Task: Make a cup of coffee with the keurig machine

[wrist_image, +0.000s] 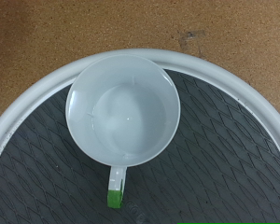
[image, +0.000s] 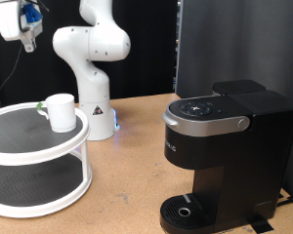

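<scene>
The cup (image: 61,111) is a small white mug that stands upright on the top tier of a round white two-tier stand (image: 20,146), at the exterior view's left. In the wrist view the cup (wrist_image: 123,110) shows from straight above, empty, its handle (wrist_image: 118,182) carrying a green mark. The keurig machine (image: 225,146) stands at the exterior view's right, black with a silver-trimmed lid (image: 207,111) that is down, and its round drip tray (image: 186,210) is bare. My gripper (image: 27,35) hangs high above the stand, well apart from the cup. Its fingers do not show in the wrist view.
The white arm's base (image: 96,117) stands behind the stand on the brown cork-like table (image: 127,185). The stand's top tier has a dark mesh surface (wrist_image: 224,149) and a white rim (wrist_image: 233,75). A dark panel (image: 239,44) rises behind the machine.
</scene>
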`<state>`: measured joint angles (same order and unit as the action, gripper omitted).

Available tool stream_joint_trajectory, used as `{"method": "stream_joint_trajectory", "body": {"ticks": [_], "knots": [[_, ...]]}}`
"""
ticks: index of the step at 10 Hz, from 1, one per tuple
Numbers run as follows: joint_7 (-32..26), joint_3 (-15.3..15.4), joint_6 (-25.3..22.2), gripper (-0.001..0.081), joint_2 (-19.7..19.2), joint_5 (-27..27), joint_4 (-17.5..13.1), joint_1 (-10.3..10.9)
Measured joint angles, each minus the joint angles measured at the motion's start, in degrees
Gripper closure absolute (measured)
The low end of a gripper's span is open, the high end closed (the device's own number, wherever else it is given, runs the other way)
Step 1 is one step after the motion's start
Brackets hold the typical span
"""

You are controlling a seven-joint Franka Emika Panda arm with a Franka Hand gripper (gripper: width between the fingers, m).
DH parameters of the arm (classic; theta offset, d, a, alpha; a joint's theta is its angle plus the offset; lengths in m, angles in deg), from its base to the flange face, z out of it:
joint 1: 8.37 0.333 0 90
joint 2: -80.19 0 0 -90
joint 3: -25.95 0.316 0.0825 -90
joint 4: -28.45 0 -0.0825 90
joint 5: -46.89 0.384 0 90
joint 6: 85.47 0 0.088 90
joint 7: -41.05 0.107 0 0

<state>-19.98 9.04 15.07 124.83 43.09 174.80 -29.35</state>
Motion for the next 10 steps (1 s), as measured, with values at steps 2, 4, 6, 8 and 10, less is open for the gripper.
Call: {"method": "stream_joint_trajectory", "body": {"ticks": [2,4,6,8,10], "knots": [[-2.1,-0.9,1.0,0.0801,0.0,-0.2,0.9,0.0],[-3.5,-1.6,3.1,0.0801,0.0,-0.6,2.6,-0.1],[-5.2,-2.6,5.4,0.0801,0.0,-1.6,4.4,-0.2],[-7.3,-4.0,7.2,0.0801,0.0,-3.1,6.0,-0.6],[-7.5,-4.7,8.7,0.0801,0.0,-3.7,7.1,-1.0]]}}
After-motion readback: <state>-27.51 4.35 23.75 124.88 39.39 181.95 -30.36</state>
